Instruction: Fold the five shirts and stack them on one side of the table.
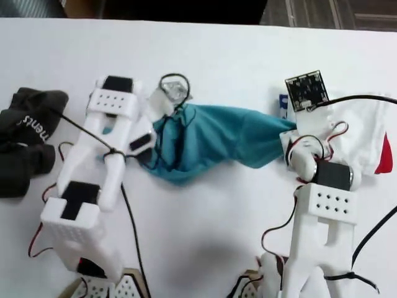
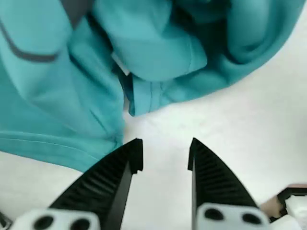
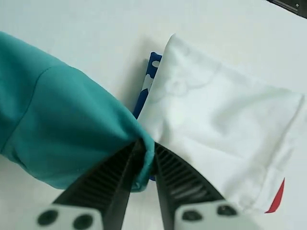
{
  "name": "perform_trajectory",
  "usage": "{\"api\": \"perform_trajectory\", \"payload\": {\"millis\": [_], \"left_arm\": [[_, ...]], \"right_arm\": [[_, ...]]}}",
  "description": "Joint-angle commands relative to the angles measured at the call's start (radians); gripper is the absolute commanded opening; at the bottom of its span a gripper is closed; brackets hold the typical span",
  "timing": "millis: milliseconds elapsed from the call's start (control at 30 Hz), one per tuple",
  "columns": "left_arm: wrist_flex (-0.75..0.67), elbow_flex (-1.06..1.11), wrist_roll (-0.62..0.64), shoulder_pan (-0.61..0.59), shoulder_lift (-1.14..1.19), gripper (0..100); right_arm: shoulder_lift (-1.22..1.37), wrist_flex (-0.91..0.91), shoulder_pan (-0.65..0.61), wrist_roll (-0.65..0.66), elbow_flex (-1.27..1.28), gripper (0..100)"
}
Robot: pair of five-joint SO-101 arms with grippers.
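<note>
Right jaws pinch edge of teal shirt (image 3: 62, 120); left jaws spread, empty, just beside it. White shirt (image 1: 363, 139) at 3 o'clock, black shirt (image 1: 28, 139) at 9.

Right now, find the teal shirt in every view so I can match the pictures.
High view: teal shirt stretched across the middle of the table.
Left wrist view: teal shirt bunched just beyond the open left gripper.
Right wrist view: its end pinched in the right gripper.
Landmark: white shirt, beside the pinched end in high and right wrist views.
</note>
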Motion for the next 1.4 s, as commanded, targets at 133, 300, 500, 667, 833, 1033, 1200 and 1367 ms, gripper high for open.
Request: {"api": "perform_trajectory", "payload": {"millis": [133,300,500,667,833,1033,1200,1367], "left_arm": [[-0.215,0.16,-0.005,0.008,-0.028,18],[-0.397,0.271,-0.005,-0.023,-0.02,18],[-0.511,0.311,-0.002,-0.025,-0.018,18],[-0.552,0.311,-0.002,-0.021,-0.017,17],[-0.555,0.311,-0.003,-0.02,-0.015,2],[-0.511,0.26,-0.003,-0.023,-0.054,2],[-0.333,0.137,-0.002,-0.023,-0.198,2],[-0.143,-0.028,-0.003,-0.025,-0.431,2]], "right_arm": [[-0.033,-0.016,0.005,0.009,-0.009,2.2],[-0.033,-0.01,0.008,0.009,-0.009,2.2],[-0.033,0.001,0.004,0.009,-0.009,2.2],[-0.033,0.001,0.004,0.009,-0.008,2.2],[-0.033,0.001,0.005,0.009,-0.008,2.2],[-0.031,-0.008,0.005,0.003,-0.008,2.2],[0.041,-0.076,0.005,0.002,0.003,2.2],[0.211,-0.128,0.007,0.002,-0.072,2.2]]}}
